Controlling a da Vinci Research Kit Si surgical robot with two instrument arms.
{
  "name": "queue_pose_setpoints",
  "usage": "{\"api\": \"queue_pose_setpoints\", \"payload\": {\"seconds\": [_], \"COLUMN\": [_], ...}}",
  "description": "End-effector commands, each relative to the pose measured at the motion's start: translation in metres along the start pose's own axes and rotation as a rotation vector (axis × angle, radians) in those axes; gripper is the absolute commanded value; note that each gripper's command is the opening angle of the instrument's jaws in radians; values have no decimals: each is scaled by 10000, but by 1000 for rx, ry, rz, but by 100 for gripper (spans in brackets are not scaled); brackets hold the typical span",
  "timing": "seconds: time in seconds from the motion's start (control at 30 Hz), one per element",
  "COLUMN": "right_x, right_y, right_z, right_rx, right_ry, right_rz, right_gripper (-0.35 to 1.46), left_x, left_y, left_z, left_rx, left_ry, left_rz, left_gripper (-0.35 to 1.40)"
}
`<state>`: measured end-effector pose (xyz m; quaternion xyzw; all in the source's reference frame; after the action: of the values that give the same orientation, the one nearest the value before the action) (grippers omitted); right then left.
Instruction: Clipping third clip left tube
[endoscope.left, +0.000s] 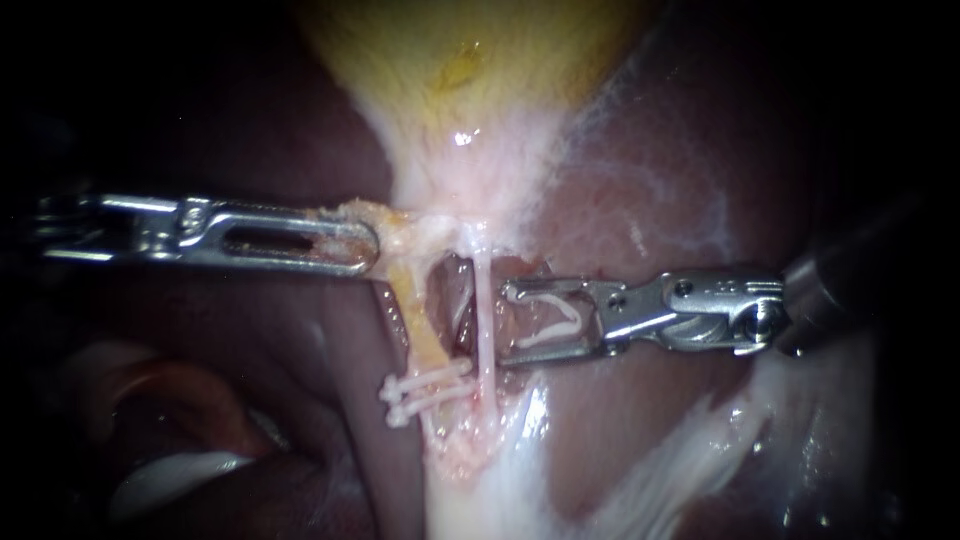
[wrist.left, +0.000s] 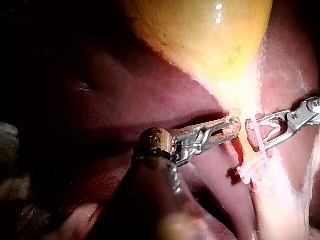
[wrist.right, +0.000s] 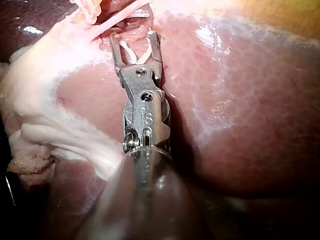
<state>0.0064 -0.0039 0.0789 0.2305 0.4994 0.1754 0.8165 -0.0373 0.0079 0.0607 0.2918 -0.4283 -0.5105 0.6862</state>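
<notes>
Two tubes run down from the yellow gallbladder (endoscope.left: 450, 60): a yellowish left tube (endoscope.left: 415, 315) and a thin white right tube (endoscope.left: 484, 320). Two white clips (endoscope.left: 425, 390) sit side by side across the left tube low down. My left instrument (endoscope.left: 365, 243) is shut on a tag of tissue (endoscope.left: 400, 222) at the gallbladder's neck, above the left tube. My right instrument (endoscope.left: 505, 323) holds a white clip (endoscope.left: 550, 320) between its spread jaws, its tips just right of the right tube. Neither tube lies between them. The same clip (wrist.right: 132, 50) shows in the right wrist view.
Dark red liver (endoscope.left: 650, 200) surrounds the tubes on both sides. White strands of tissue (endoscope.left: 640, 470) fan out below the right instrument. A window (endoscope.left: 455, 300) opens between the two tubes. In the left wrist view both instruments (wrist.left: 230, 127) meet under the gallbladder (wrist.left: 200, 30).
</notes>
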Motion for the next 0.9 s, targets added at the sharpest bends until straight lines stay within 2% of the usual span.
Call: {"api": "queue_pose_setpoints", "payload": {"seconds": [0.03,0.23,0.4,0.9], "right_x": [0,2,10,48], "right_y": [0,-1,-7,-31], "right_z": [-1,-4,-10,-32], "right_rx": [0,5,29,77], "right_ry": [0,16,40,115], "right_rz": [0,14,37,87], "right_gripper": [44,46,47,48], "left_x": [0,0,0,0], "left_y": [0,0,0,0], "left_z": [0,0,-1,-1], "left_rx": [0,0,0,0], "left_ry": [0,0,0,0], "left_rz": [0,0,0,0], "left_gripper": [-35,-35,-35,-35]}}
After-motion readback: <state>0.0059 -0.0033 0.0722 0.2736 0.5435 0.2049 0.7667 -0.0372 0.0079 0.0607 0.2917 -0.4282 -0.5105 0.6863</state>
